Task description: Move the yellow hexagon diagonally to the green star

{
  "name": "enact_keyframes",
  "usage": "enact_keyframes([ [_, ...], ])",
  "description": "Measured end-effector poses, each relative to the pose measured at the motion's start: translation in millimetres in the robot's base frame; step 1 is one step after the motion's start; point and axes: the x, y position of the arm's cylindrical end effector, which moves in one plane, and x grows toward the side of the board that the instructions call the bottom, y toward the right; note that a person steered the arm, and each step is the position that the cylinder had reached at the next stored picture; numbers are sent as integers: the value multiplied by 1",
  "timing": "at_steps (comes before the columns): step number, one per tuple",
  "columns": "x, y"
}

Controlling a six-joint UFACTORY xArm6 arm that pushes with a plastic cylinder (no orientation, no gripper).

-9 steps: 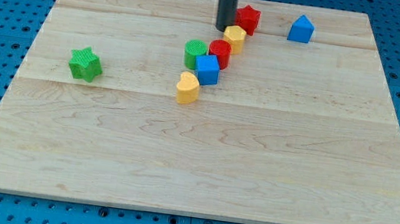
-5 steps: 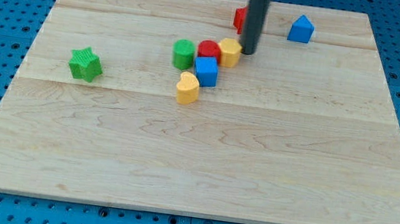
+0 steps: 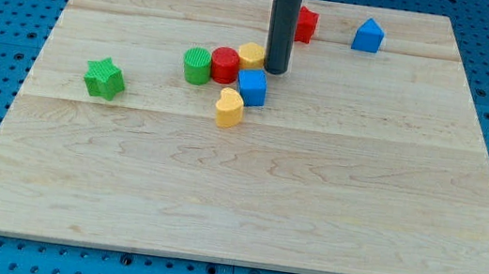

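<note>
The yellow hexagon (image 3: 251,57) sits on the wooden board near the view's top centre. My tip (image 3: 276,71) touches its right side. Left of it in a row are a red cylinder (image 3: 226,65) and a green cylinder (image 3: 197,65), touching one another. The green star (image 3: 104,78) lies alone at the view's left, well apart from the row. A blue cube (image 3: 252,88) sits just below the hexagon, and a yellow heart (image 3: 228,107) lies below that.
A red block (image 3: 306,24) stands behind the rod near the top edge, partly hidden. A blue triangular block (image 3: 367,35) lies at the top right. The board (image 3: 245,203) rests on a blue pegboard surface.
My tip moved left and pushed the yellow hexagon, red cylinder and green cylinder leftward in a row. The blue cube, yellow heart and green star stayed put.
</note>
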Motion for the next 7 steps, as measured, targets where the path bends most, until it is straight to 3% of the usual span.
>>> enact_keyframes([
  [1, -13, -16],
  [3, -36, -136],
  [4, -17, -141],
  [5, -12, -204],
  [7, 13, -190],
])
